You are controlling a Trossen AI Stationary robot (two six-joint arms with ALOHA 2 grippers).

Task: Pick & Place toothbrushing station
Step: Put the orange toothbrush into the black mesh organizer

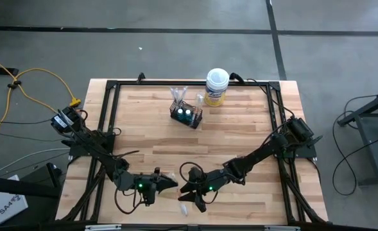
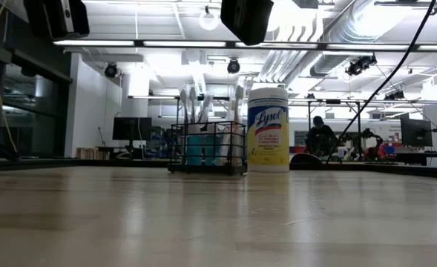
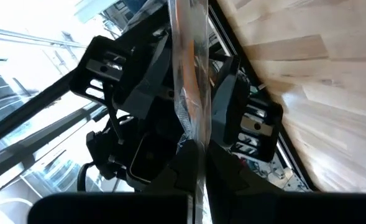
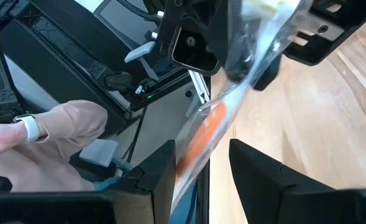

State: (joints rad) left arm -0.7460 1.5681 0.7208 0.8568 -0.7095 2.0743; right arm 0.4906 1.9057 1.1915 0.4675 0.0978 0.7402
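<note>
Near front edge of wooden worktop (image 1: 240, 128), left gripper (image 1: 171, 183) grips one clear-wrapped, orange-accented toothbrush (image 4: 201, 140), right gripper part open around its other end. Black wire-mesh basket (image 1: 186, 116) with upright toothbrushes sits near back edge, beside white-lidded yellow-labelled canister (image 1: 216, 87).

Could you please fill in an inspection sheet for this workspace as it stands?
Surface: pale wooden tabletop in a black frame.
Job's things: small black wire-mesh basket at the far side, holding pale toothbrushes and teal-topped tubes; a clear-wrapped toothbrush with orange accent spans both grippers.
Clutter: white-lidded yellow-labelled canister beside the basket.
Grippers: left gripper shut on the wrapped toothbrush; right gripper around its other end, near edge.
Cables: yellow cable on the floor.
Surroundings: a person's sleeve.
</note>
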